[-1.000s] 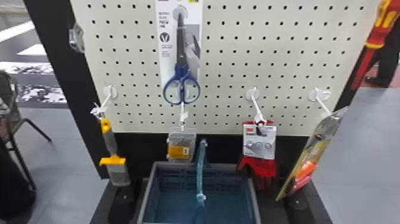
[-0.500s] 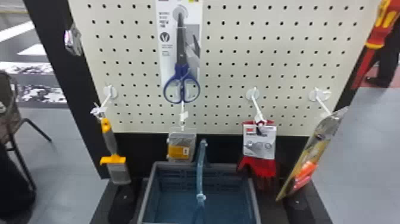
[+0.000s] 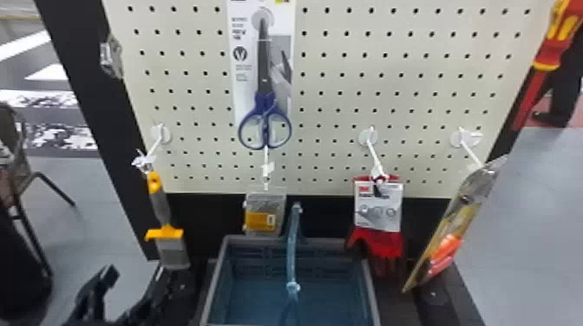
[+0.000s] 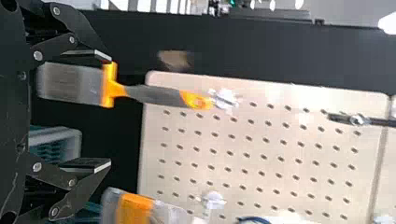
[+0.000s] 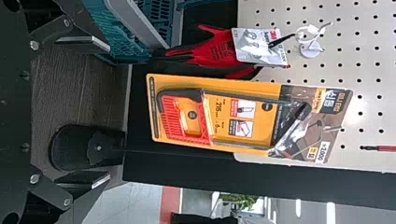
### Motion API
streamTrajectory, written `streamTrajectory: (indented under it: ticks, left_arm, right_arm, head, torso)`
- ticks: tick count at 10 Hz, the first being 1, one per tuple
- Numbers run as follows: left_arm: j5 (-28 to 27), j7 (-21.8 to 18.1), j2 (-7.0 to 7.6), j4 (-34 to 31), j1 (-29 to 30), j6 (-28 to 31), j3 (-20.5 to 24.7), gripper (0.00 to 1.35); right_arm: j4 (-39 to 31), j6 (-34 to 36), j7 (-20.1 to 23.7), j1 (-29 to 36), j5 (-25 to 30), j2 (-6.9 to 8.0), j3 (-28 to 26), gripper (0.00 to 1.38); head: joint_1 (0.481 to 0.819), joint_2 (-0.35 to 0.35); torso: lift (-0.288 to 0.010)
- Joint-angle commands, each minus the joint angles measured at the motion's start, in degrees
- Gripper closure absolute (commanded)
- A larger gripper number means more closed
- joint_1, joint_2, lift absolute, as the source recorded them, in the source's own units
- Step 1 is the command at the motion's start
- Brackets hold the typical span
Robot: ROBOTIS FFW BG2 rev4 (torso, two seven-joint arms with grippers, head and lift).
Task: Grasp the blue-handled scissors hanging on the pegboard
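- On the pegboard [image 3: 334, 43], left of its middle and well above the bottom edge, the blue-handled scissors [image 3: 265, 103] hang upright against their card, blades up and handle loops down.
- My left gripper [image 3: 132, 288] is low on the left in the head view, below the board's lower left corner and near the hanging paintbrush [image 3: 173, 253]; its fingers stand wide apart with nothing between them.
- My right gripper [image 5: 109, 112] I see in its wrist view, fingers spread wide and holding nothing.
- Along the board's bottom edge, a small package [image 3: 260, 219] hangs below the scissors, red gloves [image 3: 386, 245] hang right of the middle, and a packaged saw [image 3: 460, 216] hangs tilted at the lower right corner.
- Beside the right edge, higher up, is a red-and-yellow tool [image 3: 557, 39].
- Below the bottom edge sits a basket [image 3: 369, 277] with a blue-green handle [image 3: 292, 251].
- Around the stand I have grey floor [image 3: 533, 216], with a chair [image 3: 15, 143] off to the left and, in the right wrist view, a green plant [image 5: 238, 200] behind.
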Motion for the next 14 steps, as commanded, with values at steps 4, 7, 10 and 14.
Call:
streamTrajectory:
  ticks: [4, 7, 10, 14]
  left_arm:
    - [-0.05, -2.01, -1.03, -13.46, -4.75, 14.86, 0.83, 0.48]
    - [-0.14, -7.28, -0.95, -20.35, -10.41, 24.53, 1.18, 0.49]
    - [0.65, -12.99, -0.77, -25.13, -15.09, 32.79, 1.44, 0.49]
    - [2.93, -18.27, -0.68, -27.38, -20.38, 39.56, 1.44, 0.49]
  right_arm:
    - [0.11, 0.0, 0.0, 0.23, 0.14, 0.26, 0.0, 0.32]
    - [0.53, 0.0, 0.0, -0.02, 0.32, 0.26, 0.09, 0.32]
    - [0.53, 0.0, 0.0, -0.14, 0.32, 0.26, 0.09, 0.32]
    - [0.67, 0.09, 0.0, -0.51, 0.5, 0.26, 0.09, 0.32]
  head:
    - [0.549, 0.0]
    - [0.549, 0.0]
    - [0.549, 0.0]
    - [0.549, 0.0]
  torso:
    - [-0.1]
    - [-0.1]
    - [-0.1]
    - [-0.1]
